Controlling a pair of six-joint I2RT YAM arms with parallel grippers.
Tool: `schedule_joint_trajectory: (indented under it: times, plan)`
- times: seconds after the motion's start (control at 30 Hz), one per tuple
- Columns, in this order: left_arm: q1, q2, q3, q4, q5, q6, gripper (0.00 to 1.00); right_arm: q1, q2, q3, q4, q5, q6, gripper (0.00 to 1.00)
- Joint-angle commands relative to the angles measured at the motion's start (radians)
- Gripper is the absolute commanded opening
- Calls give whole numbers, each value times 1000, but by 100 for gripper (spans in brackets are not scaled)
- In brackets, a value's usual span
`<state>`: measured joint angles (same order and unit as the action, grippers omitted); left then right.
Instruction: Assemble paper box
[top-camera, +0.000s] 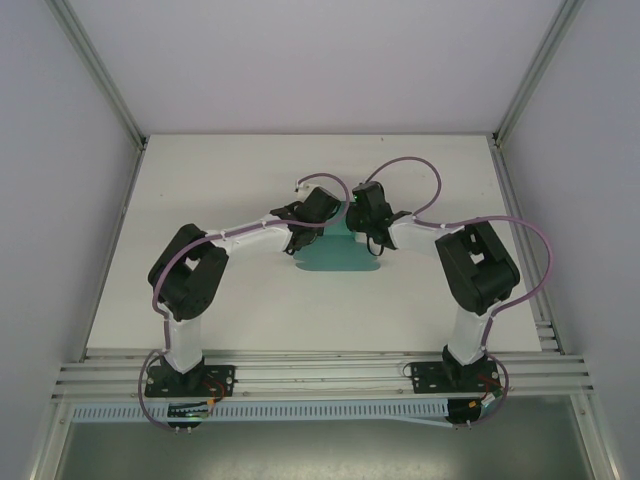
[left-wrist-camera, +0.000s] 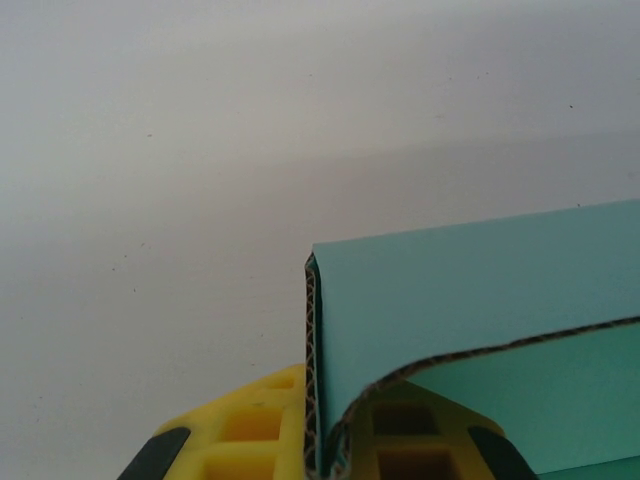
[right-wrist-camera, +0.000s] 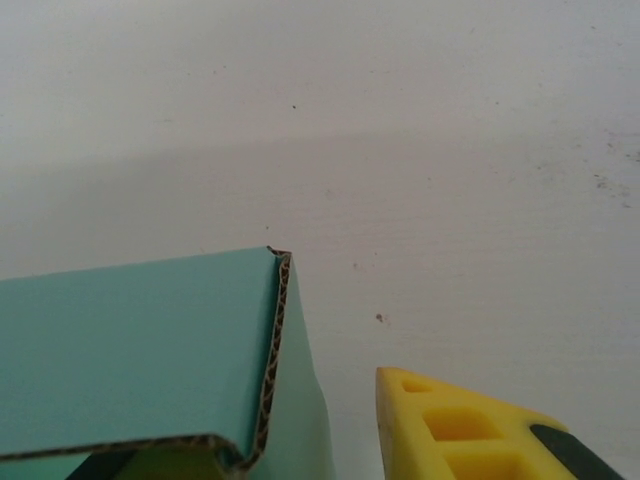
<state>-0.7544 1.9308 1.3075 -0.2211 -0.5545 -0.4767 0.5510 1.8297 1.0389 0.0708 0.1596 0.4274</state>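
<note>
One white table (top-camera: 228, 309), bare apart from the work at its middle. Two arms, left arm (top-camera: 190, 275) and right arm (top-camera: 475, 265), both bent inward so their wrists meet over the same spot. One paper box (top-camera: 335, 258), teal corrugated card. It sits on the table between the two wrists, with a rounded flap lying flat toward you and a folded panel standing up beneath them. Two end effectors, each with yellow fingers. Your left end effector (left-wrist-camera: 330, 440) is pressed together on the paper box. At the wrist camera the doubled, folded edge of the card runs straight down between its fingers (left-wrist-camera: 250, 425), pinched there. Your right end effector (right-wrist-camera: 300, 450) straddles the opposite folded corner with its jaws spread. One finger (right-wrist-camera: 450, 425) hangs over bare table just beside the card with a strip of white showing between them. The other lies shadowed under the teal panel, so you have no pinch on that side.
</note>
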Motion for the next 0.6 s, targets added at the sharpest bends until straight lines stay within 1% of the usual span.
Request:
schedule_joint_trajectory:
  times: [0.0, 0.1, 0.13, 0.23, 0.4, 0.47, 0.57]
  plan:
    - [-4, 16, 21, -37, -27, -1, 0, -2, 22, 17, -100, 104, 29, 14]
    - [-5, 15, 24, -44, -43, -3, 0, 1, 46, 56, -133, 107, 37, 1]
    - [-7, 16, 27, -46, -46, -4, 0, 4, 56, 72, -149, 112, 35, 0]
    - [-8, 9, 27, -49, -53, -7, 0, 7, 78, 107, -208, 176, 30, 0]
    - [-8, -6, 38, -77, -67, -39, 0, 31, 92, 134, -349, 410, 113, 0]
    - [-8, -7, 46, -99, -80, -63, 0, 26, 98, 151, -443, 500, 226, 0]
    - [-8, -2, 49, -104, -68, -80, 0, 29, 104, 158, -494, 557, 366, 0]
